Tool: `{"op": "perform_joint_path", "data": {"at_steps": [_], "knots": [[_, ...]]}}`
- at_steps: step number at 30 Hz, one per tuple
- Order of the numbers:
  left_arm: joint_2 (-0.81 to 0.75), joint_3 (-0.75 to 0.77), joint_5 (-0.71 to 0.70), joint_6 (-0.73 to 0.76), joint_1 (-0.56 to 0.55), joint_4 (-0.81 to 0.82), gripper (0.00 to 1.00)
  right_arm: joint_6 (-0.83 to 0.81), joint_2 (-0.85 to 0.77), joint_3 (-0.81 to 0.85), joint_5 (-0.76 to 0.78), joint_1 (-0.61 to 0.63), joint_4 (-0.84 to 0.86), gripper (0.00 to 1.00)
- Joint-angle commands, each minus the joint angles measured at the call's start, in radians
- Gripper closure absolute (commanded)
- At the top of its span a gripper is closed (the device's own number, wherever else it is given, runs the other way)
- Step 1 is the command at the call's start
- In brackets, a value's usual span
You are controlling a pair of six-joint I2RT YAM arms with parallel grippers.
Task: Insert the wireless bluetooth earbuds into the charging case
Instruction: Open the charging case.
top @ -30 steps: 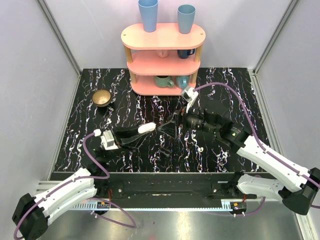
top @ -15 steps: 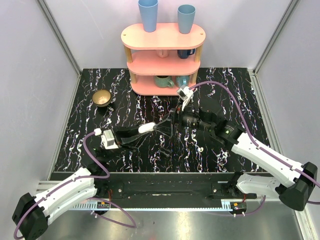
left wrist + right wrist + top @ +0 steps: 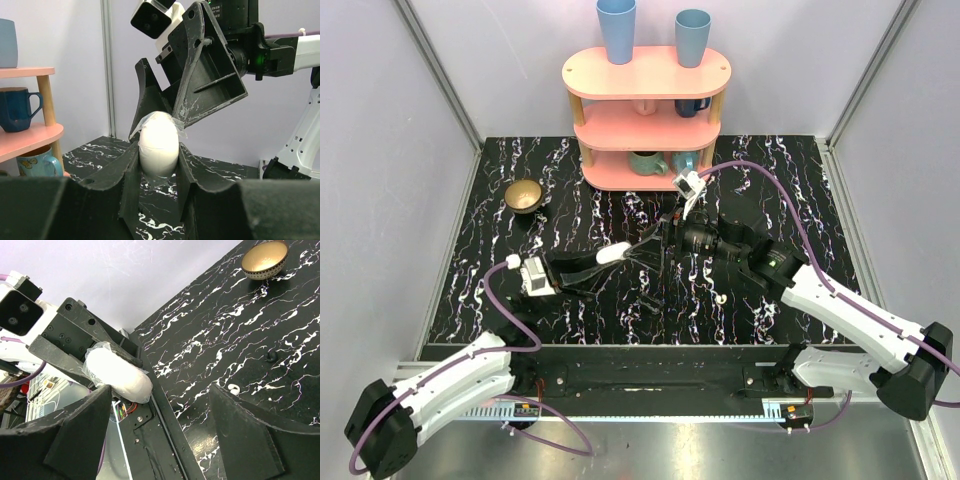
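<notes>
The white oval charging case [image 3: 612,255] is pinched between the fingers of my left gripper [image 3: 608,258] and held above the marble table. In the left wrist view the case [image 3: 159,145] stands upright between the jaws, with clear film on it. My right gripper [image 3: 643,251] is open, its fingertips right at the case's free end. The right wrist view shows the case [image 3: 120,376] just past its left finger [image 3: 75,440]. One tiny white earbud [image 3: 720,297] lies on the table below the right arm and also shows in the right wrist view [image 3: 233,388]. No second earbud is in view.
A pink three-tier shelf [image 3: 646,135] with blue cups and mugs stands at the back centre. A small brown bowl [image 3: 524,195] sits at the back left and shows in the right wrist view [image 3: 265,259]. The shelf edge and mugs [image 3: 22,107] are left of the case.
My right gripper has moved left and closed in on the case's free end. The left gripper and case have barely moved.
</notes>
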Motion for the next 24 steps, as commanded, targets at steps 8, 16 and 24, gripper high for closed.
{"op": "perform_joint_path", "data": {"at_steps": [8, 16, 24], "knots": [[0.005, 0.011, 0.12, -0.072, -0.003, 0.207, 1.0, 0.003, 0.03, 0.028, 0.083, 0.002, 0.068, 0.15], [0.002, -0.014, 0.14, -0.09, -0.003, 0.251, 1.0, 0.015, 0.051, 0.051, 0.078, 0.002, 0.095, 0.14], [-0.026, -0.038, 0.121, -0.084, -0.003, 0.256, 1.0, 0.031, 0.065, 0.061, 0.074, 0.002, 0.114, 0.14]]}}
